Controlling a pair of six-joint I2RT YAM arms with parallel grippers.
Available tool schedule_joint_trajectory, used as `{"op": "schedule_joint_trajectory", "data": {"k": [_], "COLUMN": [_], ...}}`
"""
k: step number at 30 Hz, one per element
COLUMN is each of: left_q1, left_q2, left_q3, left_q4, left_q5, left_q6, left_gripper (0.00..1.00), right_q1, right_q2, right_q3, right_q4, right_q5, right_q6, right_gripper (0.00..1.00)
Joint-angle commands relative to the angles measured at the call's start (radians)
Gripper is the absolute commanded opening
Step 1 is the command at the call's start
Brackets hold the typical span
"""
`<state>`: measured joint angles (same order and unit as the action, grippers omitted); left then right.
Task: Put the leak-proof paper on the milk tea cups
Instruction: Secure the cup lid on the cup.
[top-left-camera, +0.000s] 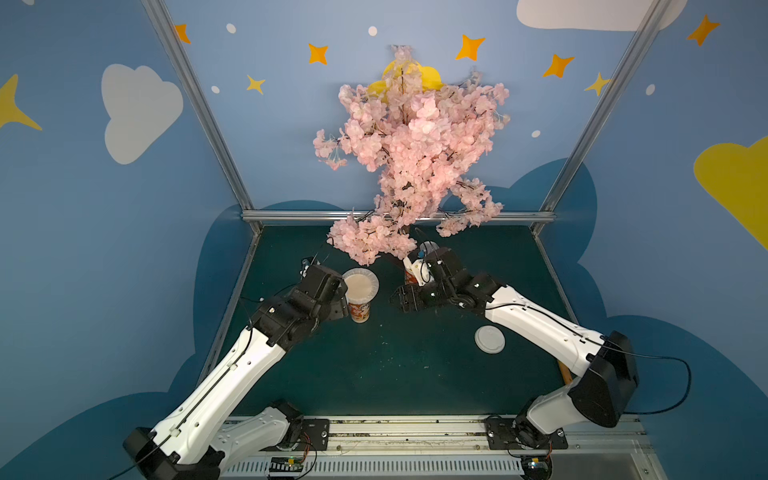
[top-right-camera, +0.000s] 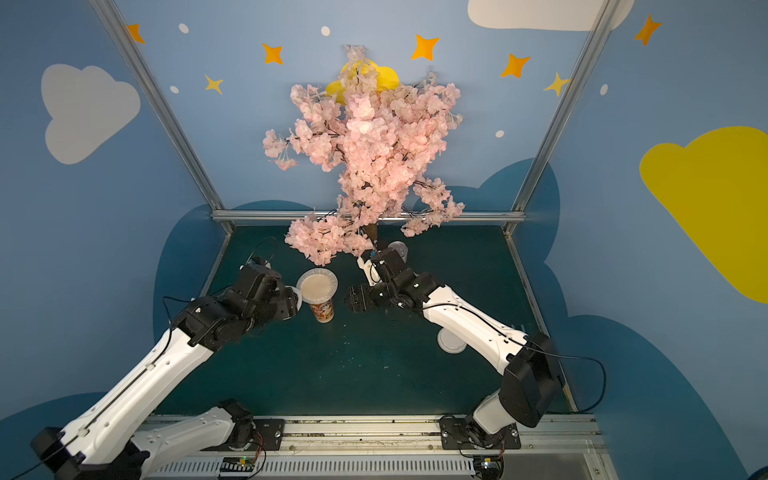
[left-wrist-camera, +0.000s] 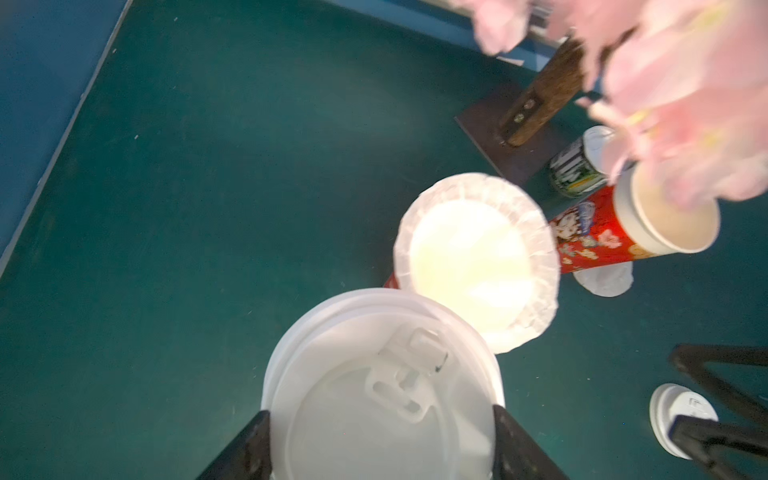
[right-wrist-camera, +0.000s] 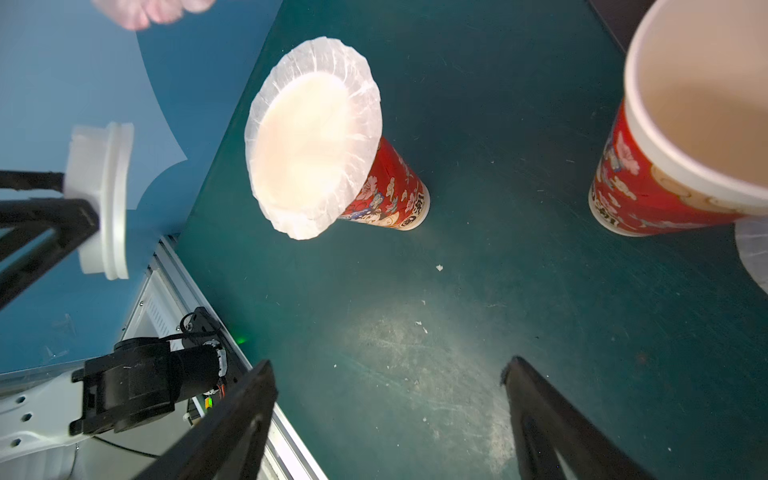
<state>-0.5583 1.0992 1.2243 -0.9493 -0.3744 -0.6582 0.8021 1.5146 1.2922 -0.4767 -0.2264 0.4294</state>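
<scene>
Clamping a white lid (left-wrist-camera: 374, 374) in my left gripper (left-wrist-camera: 380, 413), I hover beside the cup (right-wrist-camera: 390, 187) capped with leak-proof paper (right-wrist-camera: 311, 137); my right gripper (right-wrist-camera: 388, 365) gapes empty; the second paper (left-wrist-camera: 602, 282) lies by the bare cup (left-wrist-camera: 594, 232).

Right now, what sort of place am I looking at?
Probably a staged robot demo booth: cartoon sky walls on an aluminium frame, an artificial blossom tree, and a printed milk tea cup on a green tabletop.
</scene>
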Motion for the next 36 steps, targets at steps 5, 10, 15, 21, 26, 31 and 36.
{"op": "schedule_joint_trajectory", "data": {"k": [5, 10, 15, 21, 26, 31, 36], "left_q1": [0.005, 0.014, 0.047, 0.074, 0.089, 0.094, 0.094], "left_q2": [0.180, 0.293, 0.369, 0.431, 0.446, 0.471, 0.512], "left_q3": [0.221, 0.318, 0.382, 0.422, 0.403, 0.406, 0.431], "left_q4": [-0.030, -0.066, -0.106, -0.147, -0.138, -0.136, -0.152], "left_q5": [0.139, 0.189, 0.231, 0.253, 0.256, 0.253, 0.223], "left_q6": [0.172, 0.233, 0.281, 0.327, 0.348, 0.371, 0.398], "left_gripper": [0.75, 0.76, 0.75, 0.75, 0.76, 0.76, 0.76], "right_q1": [-0.005, -0.012, -0.015, -0.018, -0.021, -0.023, -0.025], "right_q2": [-0.096, -0.136, -0.145, -0.139, -0.136, -0.125, -0.117], "right_q3": [-0.058, -0.094, -0.094, -0.091, -0.090, -0.085, -0.082], "right_q4": [0.058, 0.088, 0.081, 0.081, 0.083, 0.084, 0.086], "right_q5": [0.050, 0.075, 0.078, 0.078, 0.077, 0.069, 0.062], "right_q6": [-0.009, -0.015, -0.014, -0.015, -0.017, -0.018, -0.019], "right_gripper": [0.86, 0.86, 0.86, 0.86, 0.86, 0.86, 0.87]}}
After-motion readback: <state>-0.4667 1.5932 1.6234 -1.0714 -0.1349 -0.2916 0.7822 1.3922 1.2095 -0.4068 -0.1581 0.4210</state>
